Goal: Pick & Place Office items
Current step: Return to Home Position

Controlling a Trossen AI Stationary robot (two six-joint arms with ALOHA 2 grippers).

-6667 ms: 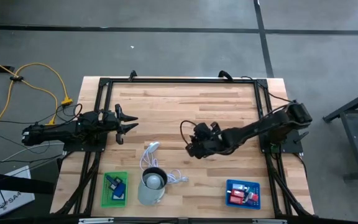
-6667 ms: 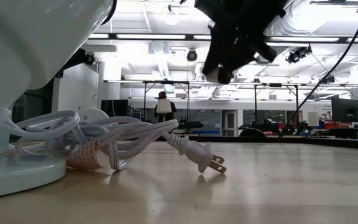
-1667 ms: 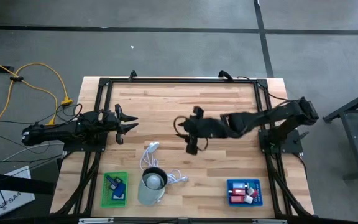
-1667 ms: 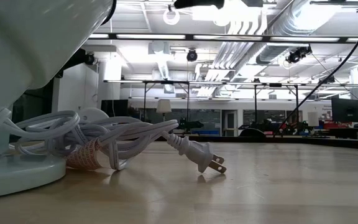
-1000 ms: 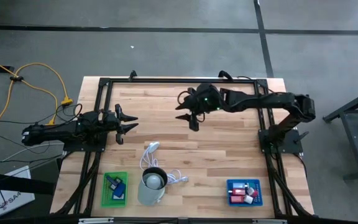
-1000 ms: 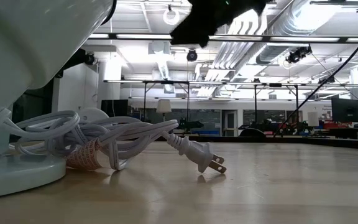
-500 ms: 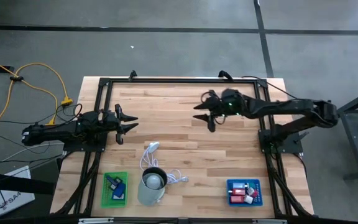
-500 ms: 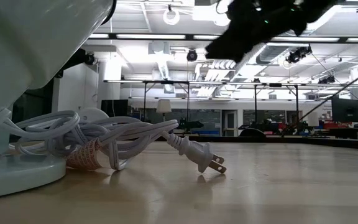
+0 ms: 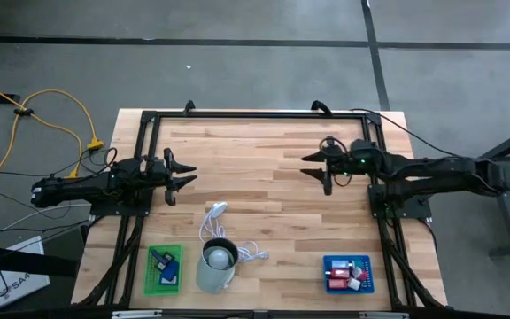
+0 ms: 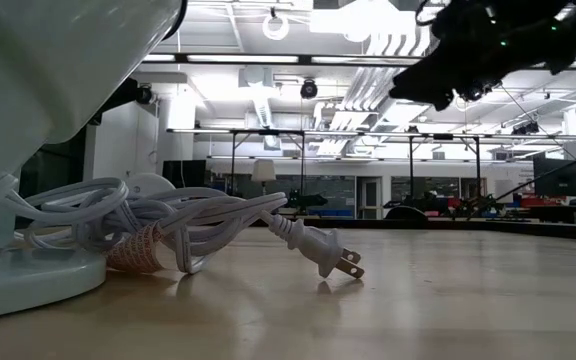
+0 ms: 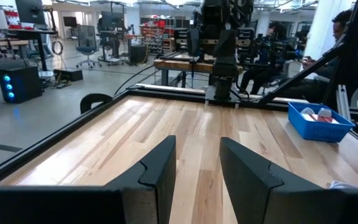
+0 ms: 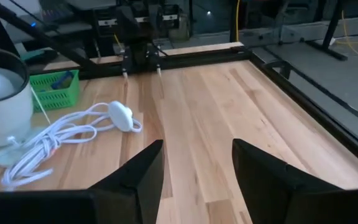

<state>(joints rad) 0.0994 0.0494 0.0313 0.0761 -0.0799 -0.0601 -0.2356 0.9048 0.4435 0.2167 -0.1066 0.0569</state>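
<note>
The office items are tiny pieces lying in two trays at the table's near edge: blue ones (image 9: 161, 263) in a green tray (image 9: 151, 282), and red, pink and white ones (image 9: 344, 276) in a blue tray (image 9: 367, 285). My left gripper (image 9: 184, 176) hangs open at the table's left side, pointing level toward the right, its fingers (image 11: 157, 168) apart with nothing between them. My right gripper (image 9: 315, 174) hovers open above the right part of the table, pointing left, also with nothing in its gap (image 12: 197, 149). Neither gripper is near a tray.
A pale grey-green cup (image 9: 217, 264) stands between the trays at the near edge, and a white coiled cable (image 9: 212, 217) with its plug (image 10: 320, 252) lies beside it. A black frame (image 9: 255, 114) runs round the table. Bare wood lies between the two grippers.
My right gripper has swept from above the table's far middle toward the right edge, rising somewhat and rolling a little, still open and holding nothing. The trays, cup and cable have not moved.
</note>
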